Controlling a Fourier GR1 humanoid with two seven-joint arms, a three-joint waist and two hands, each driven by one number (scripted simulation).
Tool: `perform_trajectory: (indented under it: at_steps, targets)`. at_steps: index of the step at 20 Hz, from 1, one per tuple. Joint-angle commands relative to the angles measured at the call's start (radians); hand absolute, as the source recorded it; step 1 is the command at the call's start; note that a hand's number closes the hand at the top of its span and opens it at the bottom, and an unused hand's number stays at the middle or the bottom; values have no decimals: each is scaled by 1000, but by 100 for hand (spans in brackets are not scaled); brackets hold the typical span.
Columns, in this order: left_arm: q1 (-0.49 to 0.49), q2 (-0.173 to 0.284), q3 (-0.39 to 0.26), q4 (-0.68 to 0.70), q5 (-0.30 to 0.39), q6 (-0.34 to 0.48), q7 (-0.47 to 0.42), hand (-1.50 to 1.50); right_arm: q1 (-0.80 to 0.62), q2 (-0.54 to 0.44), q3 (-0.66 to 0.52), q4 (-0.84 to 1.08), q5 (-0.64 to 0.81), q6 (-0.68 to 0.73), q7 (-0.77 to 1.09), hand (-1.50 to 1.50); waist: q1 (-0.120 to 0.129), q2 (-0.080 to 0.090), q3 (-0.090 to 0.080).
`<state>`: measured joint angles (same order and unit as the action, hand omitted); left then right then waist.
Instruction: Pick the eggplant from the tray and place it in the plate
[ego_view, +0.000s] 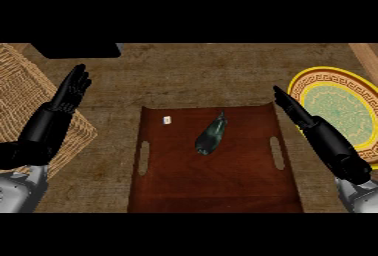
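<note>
So we've got a brown, rough-looking desk (207, 75) here, with a dark wooden tray (221, 185) sitting square in the middle. The eggplant (211, 136) is lying in the tray, a bit above its centre, tilted with its thin end pointing up. There's also a tiny white bit (167, 119) near the tray's top left corner, can't tell what it is. The plate (338, 107), yellow rim with a green middle, sits off to the right of the tray. Our left hand (71, 92) is up over a woven mat (22, 100) at the left, fingers straight, holding nothing. Our right hand (295, 111) hangs between tray and plate, fingers straight too, nothing in it.
</note>
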<state>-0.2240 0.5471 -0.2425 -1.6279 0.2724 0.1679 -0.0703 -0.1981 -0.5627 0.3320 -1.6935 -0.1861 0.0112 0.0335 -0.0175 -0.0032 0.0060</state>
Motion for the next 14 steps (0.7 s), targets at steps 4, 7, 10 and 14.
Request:
perform_trajectory:
  at_steps: [4, 7, 10, 14]
  targets:
    - [-18, 13, -9, -16, -24, -19, -19, 0, 191, 260, -74, 246, -382, -79, 237, -150, 14, 50, 5]
    - [-16, -4, -61, -18, -19, -64, -22, 0, 158, 145, -6, 405, -325, -49, 456, -150, 82, 57, -8]
    - [-41, -9, -76, -6, -18, -83, -7, 0, 37, 118, -24, 437, -352, -46, 581, -150, 95, 42, -8]
    - [-63, -18, -95, -19, -25, -95, 13, 0, -143, 32, 29, 511, -244, 8, 687, -150, 124, 32, -7]
